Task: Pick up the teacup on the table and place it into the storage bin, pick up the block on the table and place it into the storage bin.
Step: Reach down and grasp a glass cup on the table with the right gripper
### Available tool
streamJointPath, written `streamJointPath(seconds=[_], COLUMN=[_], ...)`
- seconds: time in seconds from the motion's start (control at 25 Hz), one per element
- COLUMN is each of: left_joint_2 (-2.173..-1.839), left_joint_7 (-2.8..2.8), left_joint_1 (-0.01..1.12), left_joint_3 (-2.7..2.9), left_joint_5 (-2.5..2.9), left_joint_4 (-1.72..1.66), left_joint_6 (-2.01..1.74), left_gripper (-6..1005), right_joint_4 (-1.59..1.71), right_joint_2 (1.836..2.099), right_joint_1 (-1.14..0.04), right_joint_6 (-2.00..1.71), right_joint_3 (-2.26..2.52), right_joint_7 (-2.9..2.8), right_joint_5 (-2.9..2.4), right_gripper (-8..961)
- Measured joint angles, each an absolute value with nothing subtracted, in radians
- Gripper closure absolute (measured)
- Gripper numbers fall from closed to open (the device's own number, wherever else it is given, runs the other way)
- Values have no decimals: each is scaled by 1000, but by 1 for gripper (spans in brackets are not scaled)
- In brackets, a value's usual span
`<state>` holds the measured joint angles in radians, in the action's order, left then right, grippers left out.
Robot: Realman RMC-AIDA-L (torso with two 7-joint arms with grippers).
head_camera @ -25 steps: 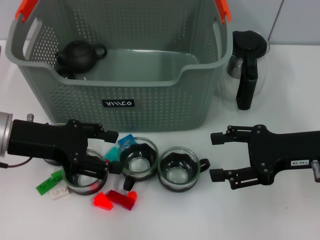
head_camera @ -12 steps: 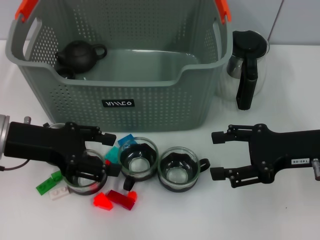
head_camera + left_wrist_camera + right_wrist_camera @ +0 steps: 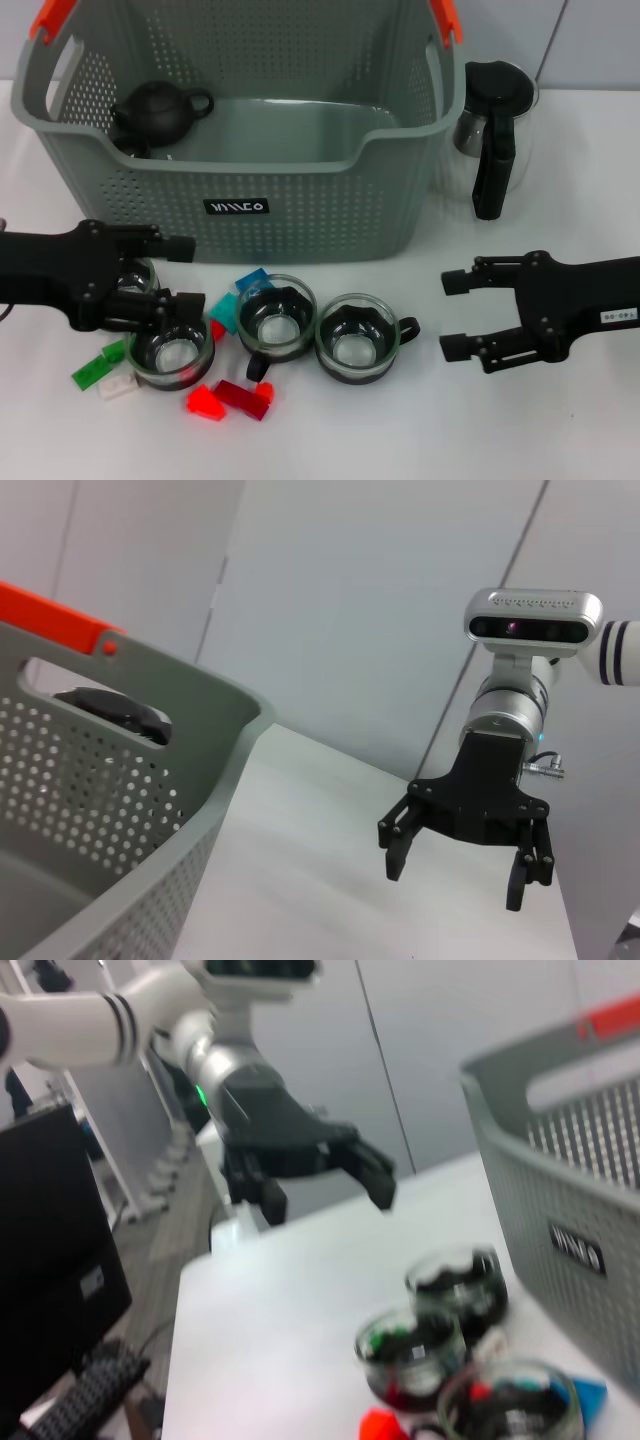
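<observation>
left gripper (image 3: 178,272) has its fingers spread apart, holding nothing, one finger up by the bin's front wall and the other well above the teacups. right gripper (image 3: 463,314) is the same deal, fingers wide and empty, sitting just beside the rightmost teacup (image 3: 355,339), near its handle. you can see those spread fingers from the left wrist view too

middle teacup (image 3: 274,318) sits between the two, touching or nearly touching its neighbours. blocks are scattered around the cups: red block (image 3: 205,401), darker red one (image 3: 246,395), green block (image 3: 96,367), white block (image 3: 118,387), teal block (image 3: 229,305)

storage bin (image 3: 240,195) is right behind all that, with a black teapot (image 3: 158,110) already in its far left corner. no cups or blocks visible in it yet, so I'd say we're at the very first step, lining up for a cup. next move probably needs the right fingers to drop around the cup's wall and close, without shoving the blocks

glass pitcher (image 3: 495,130) stands right of the bin. white table (image 3: 400,430), pale grey wall panels behind
</observation>
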<state>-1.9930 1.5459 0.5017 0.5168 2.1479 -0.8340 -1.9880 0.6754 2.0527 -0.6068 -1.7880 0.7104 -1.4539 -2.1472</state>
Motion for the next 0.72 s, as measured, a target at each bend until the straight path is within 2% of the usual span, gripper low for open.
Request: streamJointPath(seconds=[0.32, 0.72], left_joint_2=[-1991, -2004], left_joint_7=[1553, 1554], left_joint_1=[495, 458], left_joint_3=[504, 503], left_joint_5=[2151, 2151], left_joint_4=[-828, -825], left_joint_6=[-1958, -1920], left_gripper=[159, 159], right_joint_4=[923, 1125], right_joint_2=[2048, 2100], right_joint_1=[-689, -846], right_joint_6=[-1908, -1943], right_joint_3=[806, 1129], right_joint_7=[-1734, -1951], right_joint_5=[-2330, -2489], right_gripper=[41, 41])
